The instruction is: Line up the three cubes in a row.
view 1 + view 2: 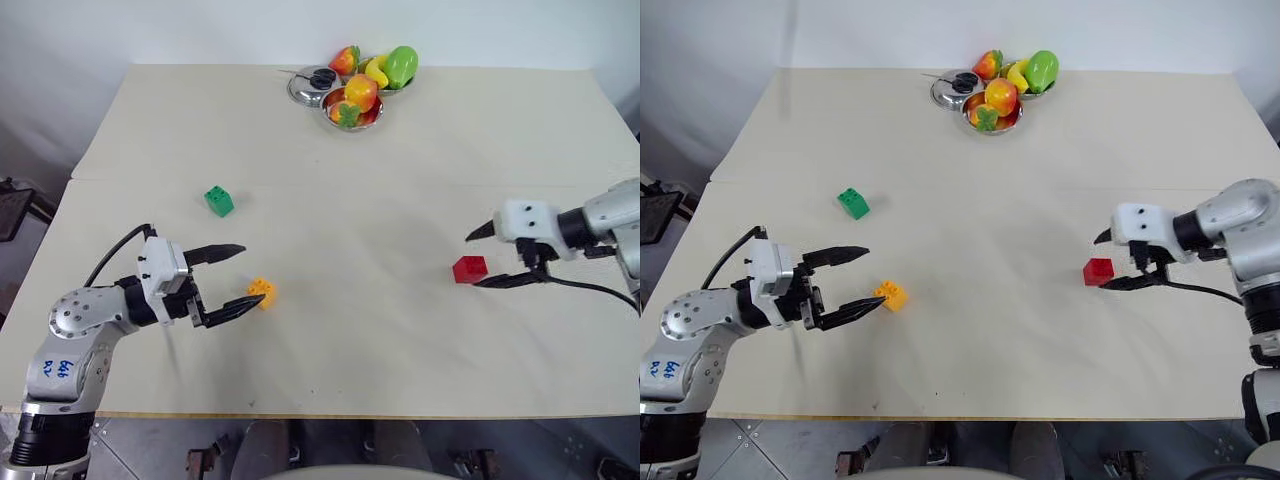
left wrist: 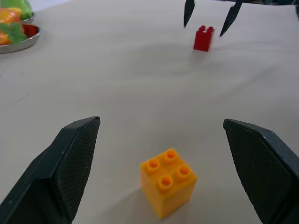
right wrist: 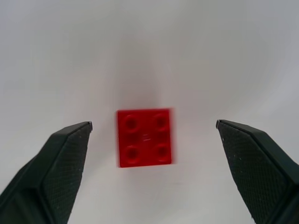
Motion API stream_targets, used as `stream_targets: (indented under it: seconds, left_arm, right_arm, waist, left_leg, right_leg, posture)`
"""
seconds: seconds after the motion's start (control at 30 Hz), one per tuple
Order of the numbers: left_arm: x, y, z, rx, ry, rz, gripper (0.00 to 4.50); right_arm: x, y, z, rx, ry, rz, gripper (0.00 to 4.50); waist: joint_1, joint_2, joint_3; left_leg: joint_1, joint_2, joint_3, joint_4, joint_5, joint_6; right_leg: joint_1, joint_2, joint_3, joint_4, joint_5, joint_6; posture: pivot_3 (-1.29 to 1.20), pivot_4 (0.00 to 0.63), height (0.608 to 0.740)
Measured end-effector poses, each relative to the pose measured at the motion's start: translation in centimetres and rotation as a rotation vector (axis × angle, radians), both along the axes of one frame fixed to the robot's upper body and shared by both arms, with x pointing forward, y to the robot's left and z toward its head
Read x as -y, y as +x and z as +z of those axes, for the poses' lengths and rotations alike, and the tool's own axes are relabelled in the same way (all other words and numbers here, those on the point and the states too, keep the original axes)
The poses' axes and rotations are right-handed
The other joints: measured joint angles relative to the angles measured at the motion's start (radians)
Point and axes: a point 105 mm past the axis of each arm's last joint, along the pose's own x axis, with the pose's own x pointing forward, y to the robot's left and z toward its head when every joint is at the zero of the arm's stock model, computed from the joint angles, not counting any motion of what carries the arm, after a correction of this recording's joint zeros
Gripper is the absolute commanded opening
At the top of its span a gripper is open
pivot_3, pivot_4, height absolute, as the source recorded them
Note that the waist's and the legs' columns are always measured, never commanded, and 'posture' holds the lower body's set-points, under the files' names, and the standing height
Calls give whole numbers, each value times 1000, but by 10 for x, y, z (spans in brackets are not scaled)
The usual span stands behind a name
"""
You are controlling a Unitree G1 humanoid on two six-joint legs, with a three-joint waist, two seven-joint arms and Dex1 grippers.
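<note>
Red cube (image 1: 469, 269) sits on the bench's right, between the right gripper's (image 1: 497, 256) released jaws. Yellow-orange cube (image 1: 262, 292) lies near-left at the left gripper's (image 1: 232, 277) spread jaws; green cube (image 1: 218, 201) further back. I'd centre before closing, to avoid tipping.

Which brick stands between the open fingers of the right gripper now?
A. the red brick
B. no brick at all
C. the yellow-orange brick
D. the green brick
A: the right wrist view shows the red brick on the table between the spread fingers of the right gripper, touching neither.
</note>
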Motion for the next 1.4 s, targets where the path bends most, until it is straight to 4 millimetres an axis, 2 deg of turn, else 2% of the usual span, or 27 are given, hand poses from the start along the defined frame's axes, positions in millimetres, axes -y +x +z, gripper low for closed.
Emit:
stream_targets:
  seconds: [0.07,0.2,0.3,0.37,0.43,0.57,0.63,0.73,0.83,0.93,1.1,1.2,1.3,1.4]
  left_arm:
    - [-10,-1,0,10,-14,51,4500]
    - [-61,-4,-13,-16,-79,289,4500]
    - [-93,-16,-23,-31,-95,421,4500]
    - [-117,-30,-32,-62,-100,509,4500]
    - [-133,-45,-43,-103,-89,567,4500]
    - [-154,-64,-59,-169,-84,645,4500]
    - [-166,-70,-64,-174,-95,695,4500]
    - [-175,-69,-67,-176,-118,738,4500]
    - [-177,-60,-62,-135,-154,762,4500]
    - [-175,-61,-65,-130,-172,765,4500]
    - [-159,-41,-62,-122,-218,699,4500]
    - [-129,7,-40,-53,-235,586,4500]
    - [-98,58,-16,-22,-239,482,4500]
    - [-77,95,-7,-40,-209,447,4500]
  right_arm:
    - [-4,-5,7,36,138,28,4476]
    - [-21,-20,20,-9,648,19,4476]
    - [-27,-40,7,-21,690,38,4476]
    - [-33,-54,-7,-27,729,35,4476]
    - [-35,-64,-16,-3,755,20,4476]
    - [-26,-70,-9,139,804,-56,4476]
    - [-19,-77,-15,152,808,-108,4476]
    - [-12,-84,-25,167,861,-153,4476]
    - [0,-90,-31,205,873,-195,4476]
    - [9,-94,-36,208,873,-241,4476]
    - [11,-93,-31,244,882,-253,4476]
    - [8,-91,-25,267,883,-238,4476]
    - [2,-89,-22,263,888,-226,4476]
    - [-6,-88,-20,246,890,-207,4476]
  waist:
    - [1,-1,0]
    - [2,-2,1]
    - [7,-4,1]
    - [8,-5,1]
    - [6,-5,1]
    - [7,-6,1]
    - [8,-7,0]
    - [5,-8,-1]
    - [4,-8,-1]
    - [1,-8,-1]
    - [0,-8,-1]
    - [29,-8,-2]
    - [36,-10,-2]
    - [25,-10,-3]
  left_leg:
    - [0,0,0,0,0,0]
    - [1,1,-1,0,0,0]
    - [1,1,-1,0,0,0]
    - [1,0,-1,0,-1,1]
    - [1,0,0,0,-2,1]
    - [2,0,0,0,-2,1]
    - [3,1,-1,0,-2,0]
    - [3,1,0,-1,-2,0]
    - [3,1,0,-1,-2,0]
    - [3,1,0,-1,-3,0]
    - [4,2,1,-1,-3,0]
    - [4,-1,-1,0,-1,2]
    - [3,-2,-1,1,0,2]
    - [4,-2,3,0,0,2]
  right_leg:
    - [1,0,0,0,0,0]
    - [1,0,-1,0,0,0]
    - [1,-1,-1,0,0,0]
    - [1,-1,0,0,0,0]
    - [1,-2,0,0,0,0]
    - [1,-1,1,0,0,0]
    - [1,-1,0,0,0,-1]
    - [1,-1,1,1,0,-1]
    - [1,-2,1,1,0,-1]
    - [1,-2,1,1,0,-1]
    - [1,-2,1,2,0,-1]
    - [2,-3,1,4,1,-2]
    - [1,-3,1,7,2,-3]
    - [0,-1,1,6,2,-3]
  posture:
    - [0,150,740]
    - [0,150,740]
    - [0,150,740]
    - [0,150,740]
    - [0,150,740]
    - [0,150,740]
    - [0,150,740]
    - [0,150,740]
    - [0,150,740]
    - [0,150,740]
    - [0,150,740]
    - [0,150,740]
    - [0,150,740]
    - [0,150,740]
